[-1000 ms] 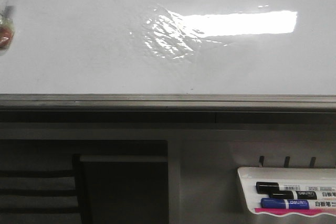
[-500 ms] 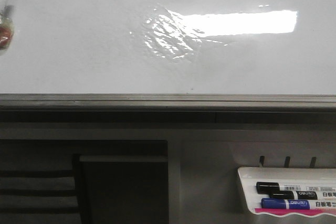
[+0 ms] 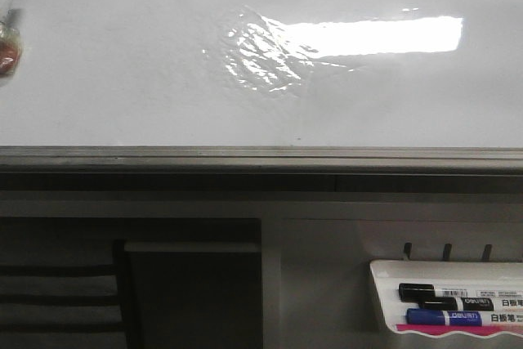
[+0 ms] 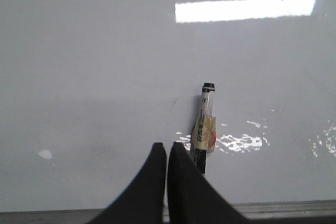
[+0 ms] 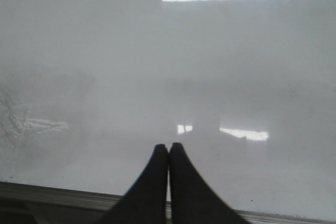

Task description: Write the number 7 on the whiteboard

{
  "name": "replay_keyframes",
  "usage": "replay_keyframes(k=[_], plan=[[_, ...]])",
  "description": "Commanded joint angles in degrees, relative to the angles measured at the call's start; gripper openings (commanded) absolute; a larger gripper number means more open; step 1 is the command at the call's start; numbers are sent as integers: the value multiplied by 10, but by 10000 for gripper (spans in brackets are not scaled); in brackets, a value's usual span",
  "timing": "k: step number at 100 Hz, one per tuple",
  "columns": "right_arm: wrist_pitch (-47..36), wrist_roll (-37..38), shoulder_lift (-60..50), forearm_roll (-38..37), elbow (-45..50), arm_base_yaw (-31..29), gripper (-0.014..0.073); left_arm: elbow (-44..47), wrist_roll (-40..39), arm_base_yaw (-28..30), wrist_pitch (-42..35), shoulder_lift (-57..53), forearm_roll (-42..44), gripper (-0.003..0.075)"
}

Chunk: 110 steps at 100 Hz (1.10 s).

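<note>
The whiteboard (image 3: 122,79) fills the upper front view, with a grey edge strip (image 3: 261,155) and a wrinkled reflective patch (image 3: 257,59). No number 7 shows on it. A marker (image 3: 6,30) with a taped label lies on the board at the far left edge. In the left wrist view the marker (image 4: 205,129) lies just beyond and beside my left gripper (image 4: 167,148), which is shut and empty. My right gripper (image 5: 168,148) is shut and empty over the bare board (image 5: 105,51) near its edge. Neither gripper shows in the front view.
A small white marker tray (image 3: 384,284) sits below the board at the right, holding a black marker (image 3: 441,292) and a blue marker (image 3: 445,317). A dark opening and shelf frame (image 3: 131,284) lie below the board at the left.
</note>
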Motion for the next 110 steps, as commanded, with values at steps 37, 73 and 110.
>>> replay_keyframes(k=[37,73,110], plan=[[-36,-4,45,3,-25,-5,-71,-24,-1,-1,-18,34,6,-20],[-36,-4,46,3,-25,-5,-71,-24,-1,-1,-17,34,-18,-20],[-49,-4,46,3,-25,-5,377,-23,-1,-1,-14,34,-3,179]])
